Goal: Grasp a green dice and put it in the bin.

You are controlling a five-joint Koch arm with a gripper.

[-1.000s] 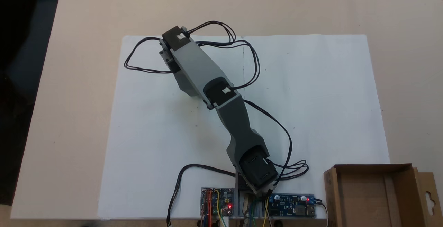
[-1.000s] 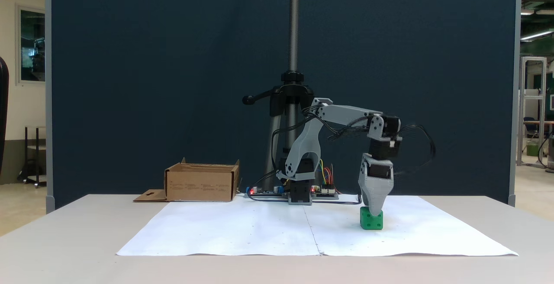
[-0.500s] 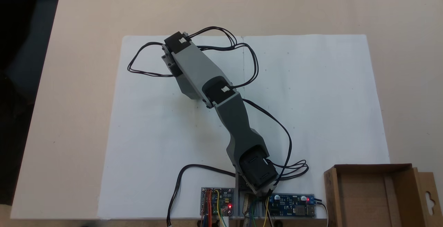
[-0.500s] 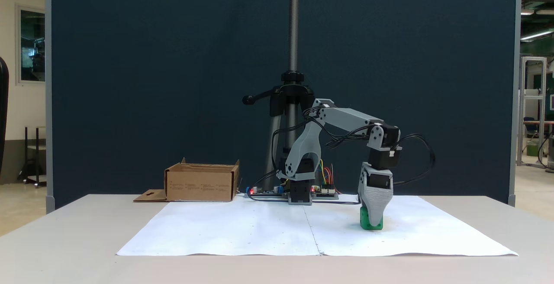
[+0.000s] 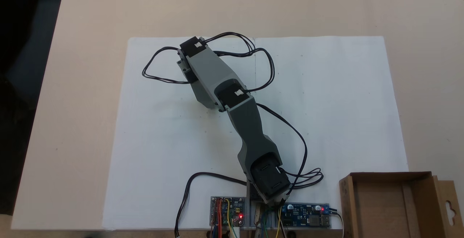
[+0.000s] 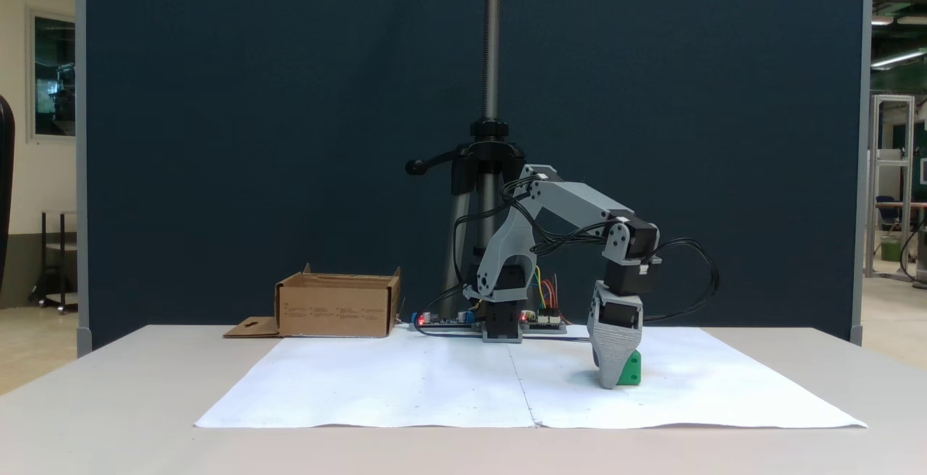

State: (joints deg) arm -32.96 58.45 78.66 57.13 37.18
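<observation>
Claw (image 6: 612, 381) lowered over the green dice (image 6: 632, 368) on the counter, grip unclear; next, close and lift toward the far-left box (image 6: 337, 305)

One view overhead, one low frontal; both share paper sheet (image 5: 326, 103).

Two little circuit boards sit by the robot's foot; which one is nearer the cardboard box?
The blue board, in the fixed view from above. It lies right of the arm's base, next to the cardboard box. The other board, with coloured wires, sits left of the base.
</observation>
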